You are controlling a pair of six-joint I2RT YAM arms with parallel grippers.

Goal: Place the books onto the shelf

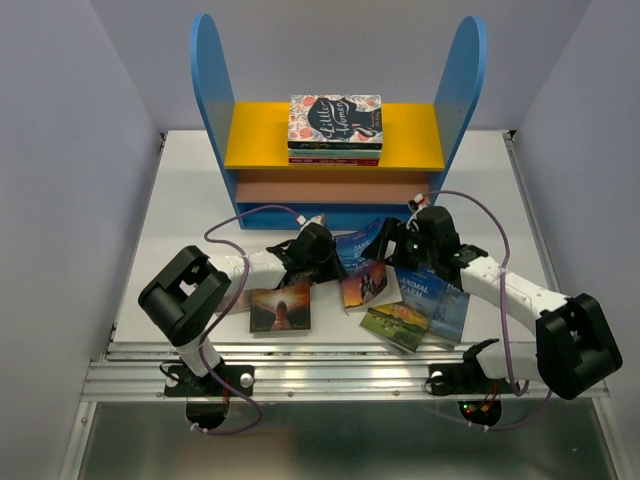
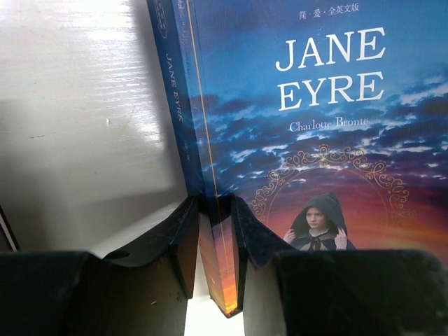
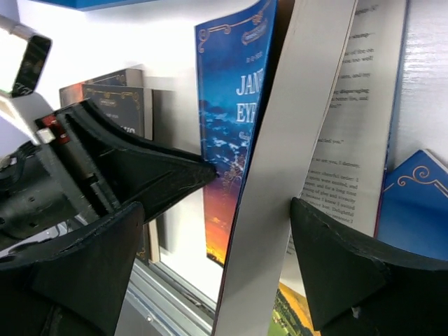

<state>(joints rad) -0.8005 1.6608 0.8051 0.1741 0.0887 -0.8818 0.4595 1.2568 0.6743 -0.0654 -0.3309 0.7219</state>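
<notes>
The Jane Eyre book [image 2: 329, 140], with a blue-to-orange cover, lies tilted and partly open in front of the shelf [image 1: 335, 140]. My left gripper [image 2: 215, 213] is shut on the bottom of its spine. In the top view the left gripper [image 1: 322, 255] sits just left of this book [image 1: 358, 262]. My right gripper [image 3: 215, 210] is open, and the book's fanned white page block [image 3: 280, 196] stands between its fingers. Three more books lie flat on the table: a brown-orange one [image 1: 281, 307], Animal Farm [image 1: 432, 292] with a green landscape cover [image 1: 397, 325] and a blue one.
A floral Little Women stack [image 1: 335, 128] rests on the shelf's yellow upper board [image 1: 262, 140]. The salmon lower board [image 1: 300, 187] is bare. The table's metal front rail [image 1: 330, 372] runs close below the flat books. Another dark book [image 3: 115, 101] shows behind the left gripper.
</notes>
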